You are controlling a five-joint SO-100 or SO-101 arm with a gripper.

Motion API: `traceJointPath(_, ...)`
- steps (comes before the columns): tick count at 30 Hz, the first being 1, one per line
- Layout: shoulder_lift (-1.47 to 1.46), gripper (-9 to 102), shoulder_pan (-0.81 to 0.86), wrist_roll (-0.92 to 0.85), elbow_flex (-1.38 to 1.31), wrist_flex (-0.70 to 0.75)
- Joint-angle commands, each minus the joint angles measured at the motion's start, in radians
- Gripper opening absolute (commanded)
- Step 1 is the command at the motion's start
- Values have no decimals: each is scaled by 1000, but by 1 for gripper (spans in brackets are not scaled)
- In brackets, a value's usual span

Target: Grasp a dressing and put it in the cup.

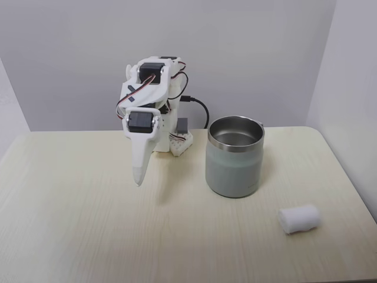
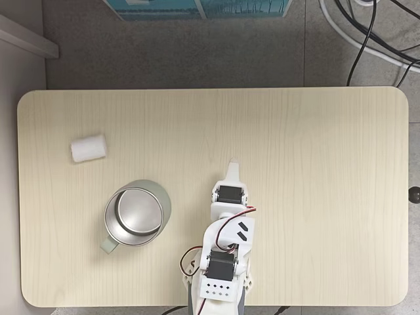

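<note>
— Pale wood table [image 1: 76,224], rounded corners, seen in both fixed views. What stands on it?

— One white arm [image 1: 150,88], folded at the back edge in a fixed view, cables running off behind it. The gripper [image 1: 138,177] points down toward the table and hangs above it, touching nothing.

— Gripper state?

— Fingers lie together in a narrow taper with no visible gap; it holds nothing. From above, its tip [image 2: 231,164] points toward the middle of the table.

— The cup?

— Grey-green cup [image 1: 234,168], steel rim and bare steel inside, upright, just beside the arm's base. From above, the cup [image 2: 156,197] sits left of the arm with its handle toward the near-left edge.

— And the dressing?

— White roll, the dressing [image 1: 299,219], lies on its side on the table, apart from the cup, well away from the gripper. From above, the dressing [image 2: 88,148] lies toward the left edge, beyond the cup.
</note>
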Motion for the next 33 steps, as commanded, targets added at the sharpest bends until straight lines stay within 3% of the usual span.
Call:
traceJointPath(1, -8, 0, -12, 9, 6, -3)
traceJointPath(17, -8, 0, -8, 31, 29, 14)
traceJointPath(22, -8, 0, -17, 61, 206, 143)
traceJointPath(27, -3, 0, -86, 2, 387, 169)
traceJointPath(33, 242, 0, -235, 0, 764, 273)
